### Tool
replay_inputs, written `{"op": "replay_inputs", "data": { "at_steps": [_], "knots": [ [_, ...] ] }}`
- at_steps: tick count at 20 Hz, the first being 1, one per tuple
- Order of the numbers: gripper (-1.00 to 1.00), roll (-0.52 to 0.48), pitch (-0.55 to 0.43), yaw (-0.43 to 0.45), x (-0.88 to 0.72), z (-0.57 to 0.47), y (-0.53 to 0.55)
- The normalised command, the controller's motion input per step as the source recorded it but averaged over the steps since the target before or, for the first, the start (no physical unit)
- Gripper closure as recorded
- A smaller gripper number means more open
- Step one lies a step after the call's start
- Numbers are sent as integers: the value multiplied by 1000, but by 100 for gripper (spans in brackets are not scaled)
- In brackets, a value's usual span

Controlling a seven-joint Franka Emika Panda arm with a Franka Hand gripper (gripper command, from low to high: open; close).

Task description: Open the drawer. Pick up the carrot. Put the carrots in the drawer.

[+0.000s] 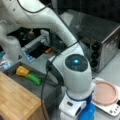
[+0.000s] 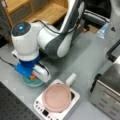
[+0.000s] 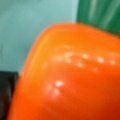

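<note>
Your gripper sits low over the teal bowl, right on the carrot lying in it, presumably to grasp it, though whether the jaws have closed, I cannot tell.

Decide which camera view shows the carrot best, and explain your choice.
The wrist view: the carrot fills nearly the whole picture, glossy orange against teal. In a front view it is only a small orange spot under the end effector, over the teal bowl. In the remaining front view the arm hides it.
</note>
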Motion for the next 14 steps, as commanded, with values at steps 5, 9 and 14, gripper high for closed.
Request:
{"op": "replay_inputs", "data": {
  "at_steps": [5,9,14],
  "knots": [
    [100,35,45,-81,-184,113,83],
    [100,37,44,-88,-259,158,148],
    [100,56,1,19,-322,139,157]
  ]
}}
